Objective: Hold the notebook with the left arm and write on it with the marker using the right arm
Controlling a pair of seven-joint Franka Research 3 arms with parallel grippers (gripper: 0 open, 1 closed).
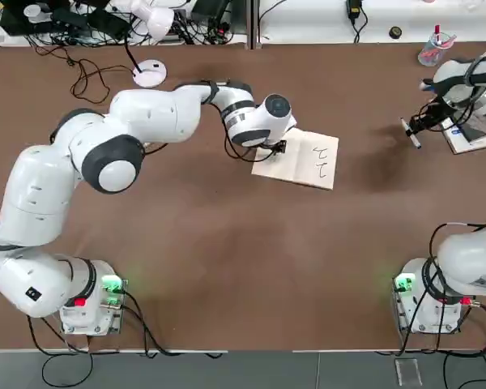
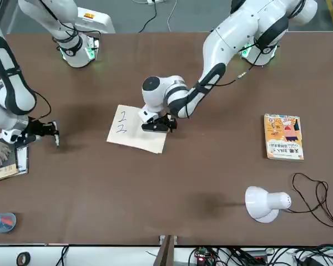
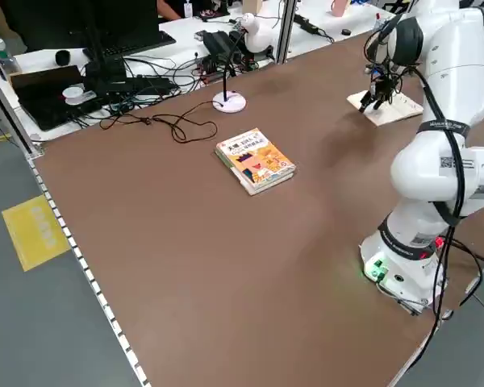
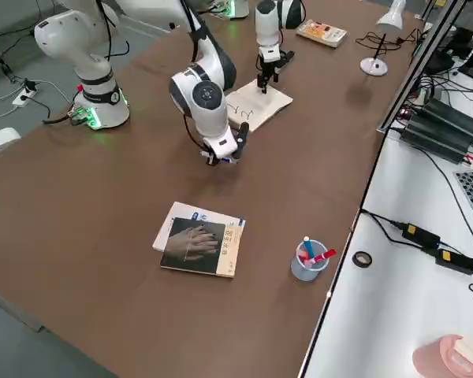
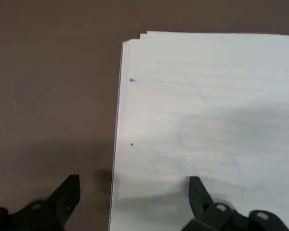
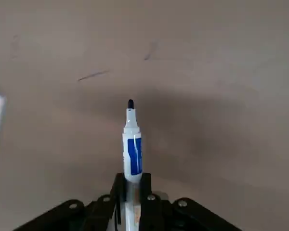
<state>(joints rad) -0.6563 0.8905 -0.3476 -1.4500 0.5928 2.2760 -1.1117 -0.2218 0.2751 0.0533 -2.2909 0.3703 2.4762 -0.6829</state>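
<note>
The left gripper [image 1: 277, 147], fingers spread, straddled one edge of the notebook [image 1: 301, 160] mid-tabletop [image 1: 227, 243]. Well apart from the notebook, the right gripper [image 1: 411, 130] pinched the marker [image 6: 131, 144], tip exposed. Writing cleanly would likely require steady left-side pressure on the notebook.

Bare table [image 1: 227, 243] between notebook [image 1: 304, 162] and right claw [image 1: 411, 130], left claw [image 1: 274, 148] over notebook's edge

Evenly lit from overhead, soft shadows on the table [image 1: 227, 243], glare washing out the notebook [image 5: 207, 120] up close, slight blur there.
</note>
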